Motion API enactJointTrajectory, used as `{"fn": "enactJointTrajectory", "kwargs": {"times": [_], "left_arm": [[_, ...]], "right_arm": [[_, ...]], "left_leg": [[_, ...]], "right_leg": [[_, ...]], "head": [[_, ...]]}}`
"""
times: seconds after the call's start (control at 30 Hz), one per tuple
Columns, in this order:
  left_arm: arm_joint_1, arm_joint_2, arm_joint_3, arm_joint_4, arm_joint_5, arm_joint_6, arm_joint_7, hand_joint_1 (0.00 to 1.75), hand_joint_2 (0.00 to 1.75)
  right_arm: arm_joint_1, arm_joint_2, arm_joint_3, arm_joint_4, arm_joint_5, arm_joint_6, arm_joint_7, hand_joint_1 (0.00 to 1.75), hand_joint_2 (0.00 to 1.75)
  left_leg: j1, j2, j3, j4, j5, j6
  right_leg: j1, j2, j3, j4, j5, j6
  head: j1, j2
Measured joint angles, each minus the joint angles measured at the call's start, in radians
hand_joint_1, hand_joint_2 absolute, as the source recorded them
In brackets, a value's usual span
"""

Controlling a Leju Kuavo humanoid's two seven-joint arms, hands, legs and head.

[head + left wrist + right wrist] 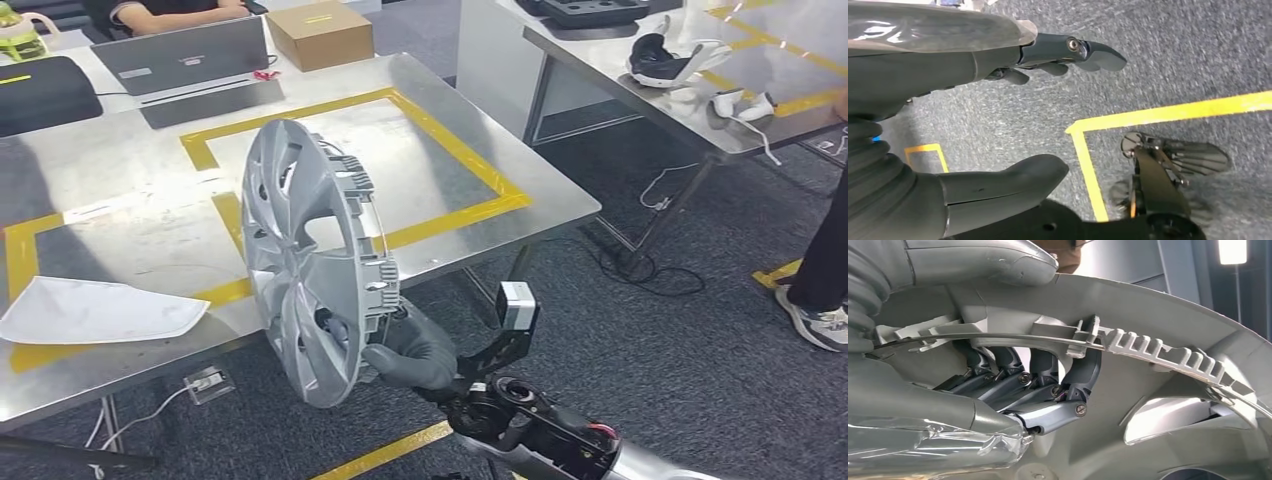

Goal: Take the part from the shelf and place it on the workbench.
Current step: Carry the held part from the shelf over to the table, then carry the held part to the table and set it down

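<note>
1. Off the shelf, not yet set down: the silver wheel cover (315, 265) stands on edge in the lower centre of the head view, over the near edge of the steel counter (470, 130).
2. The right robot hand (415, 350) clamps its lower rim from below right, fingers (1068, 385) hooked through the wire ring.
3. The left robot hand (998, 120), fingers apart and empty, hangs above the carpet.

Wheel cover (310, 260) stood at frame centre, before workbench (130, 180); laptop (185, 55) and box (320, 33) on bench, upper left; second table (700, 110) upper right.
</note>
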Motion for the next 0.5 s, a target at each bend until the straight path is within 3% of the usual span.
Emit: {"fn": "enactJointTrajectory", "kwargs": {"times": [0.07,0.13,0.33,0.5], "left_arm": [[0.000,-0.001,0.000,0.000,0.000,0.000,0.000,0.00,1.75],[0.000,-0.001,0.000,0.000,-0.002,-0.001,0.000,0.00,1.75],[-0.002,0.001,0.000,0.000,-0.007,-0.002,-0.003,0.00,1.75],[-0.003,0.000,0.000,0.000,-0.007,-0.002,-0.009,0.00,1.75]], "right_arm": [[-0.001,-0.001,0.000,0.000,0.000,0.000,0.000,1.73,1.75],[-0.002,-0.001,0.001,0.001,0.000,-0.001,0.001,1.73,1.75],[-0.010,-0.001,0.001,0.006,0.056,-0.058,0.023,1.73,1.75],[-0.039,-0.001,0.002,0.021,0.086,-0.082,0.039,1.73,1.75]], "left_leg": [[-0.004,-0.001,0.010,0.003,-0.011,-0.008],[-0.008,-0.001,0.007,0.009,-0.016,-0.015],[-0.009,0.000,0.007,0.004,-0.015,-0.013],[-0.008,0.000,0.009,-0.003,-0.013,-0.017]], "right_leg": [[0.003,-0.002,0.051,-0.118,0.055,-0.008],[0.006,-0.003,0.072,-0.161,0.055,-0.017],[0.007,0.002,0.074,-0.172,0.051,-0.025],[0.009,0.001,0.075,-0.172,0.050,-0.029]], "head": [[0.007,0.000],[0.008,0.000],[-0.010,0.000],[-0.021,0.000]]}}
